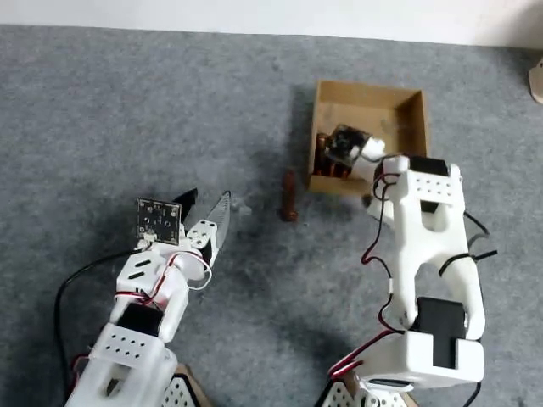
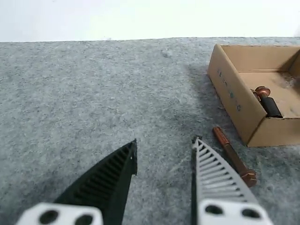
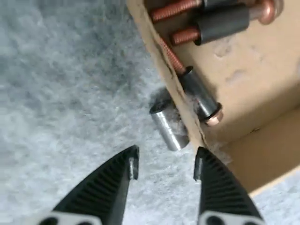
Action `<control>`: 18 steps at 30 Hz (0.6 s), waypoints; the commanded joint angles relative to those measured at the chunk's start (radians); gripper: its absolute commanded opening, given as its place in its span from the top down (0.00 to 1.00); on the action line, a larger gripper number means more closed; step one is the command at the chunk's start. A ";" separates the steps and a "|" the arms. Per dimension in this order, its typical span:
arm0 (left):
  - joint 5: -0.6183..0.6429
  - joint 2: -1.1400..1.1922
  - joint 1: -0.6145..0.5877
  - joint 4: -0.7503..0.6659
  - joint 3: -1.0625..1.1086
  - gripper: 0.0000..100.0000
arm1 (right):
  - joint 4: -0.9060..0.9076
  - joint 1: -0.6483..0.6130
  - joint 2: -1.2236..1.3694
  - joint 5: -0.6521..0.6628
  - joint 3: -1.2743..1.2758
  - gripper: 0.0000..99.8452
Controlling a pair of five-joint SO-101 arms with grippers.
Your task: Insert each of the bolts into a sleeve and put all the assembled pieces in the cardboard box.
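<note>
Left hand (image 2: 165,140) and right hand (image 3: 167,150) gape empty. Sleeve (image 3: 168,127) beside cardboard box (image 3: 255,79) wall: stiff, slick, likely rolls; pinch mid-barrel.

loose bolt (image 1: 290,197) near box (image 1: 369,86); sleeve (image 3: 168,124) perhaps touching it.

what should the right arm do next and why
Probably lower the right tool onto the loose grey metal sleeve lying on the carpet against the brown cardboard box and close: its jaws stand open just short of it, and the bare copper-coloured bolt on the carpet beside the box has no sleeve.
</note>
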 commanded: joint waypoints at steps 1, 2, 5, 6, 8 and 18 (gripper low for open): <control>-0.006 -0.013 0.013 -0.021 -0.007 0.82 | -0.130 0.010 -0.047 0.046 0.041 0.81; -0.006 -0.013 0.013 -0.021 -0.007 0.82 | -0.170 0.010 -0.047 0.046 0.067 0.81; -0.006 -0.013 0.013 -0.021 -0.007 0.82 | -0.280 0.010 -0.047 0.048 0.140 0.81; -0.006 -0.013 0.013 -0.021 -0.007 0.82 | -0.308 0.010 -0.045 0.051 0.166 0.81; -0.006 -0.012 0.016 -0.021 -0.007 0.82 | -0.358 0.010 -0.045 0.054 0.214 0.81; -0.006 -0.007 0.016 -0.023 -0.007 0.82 | -0.647 0.045 0.292 0.166 0.252 0.81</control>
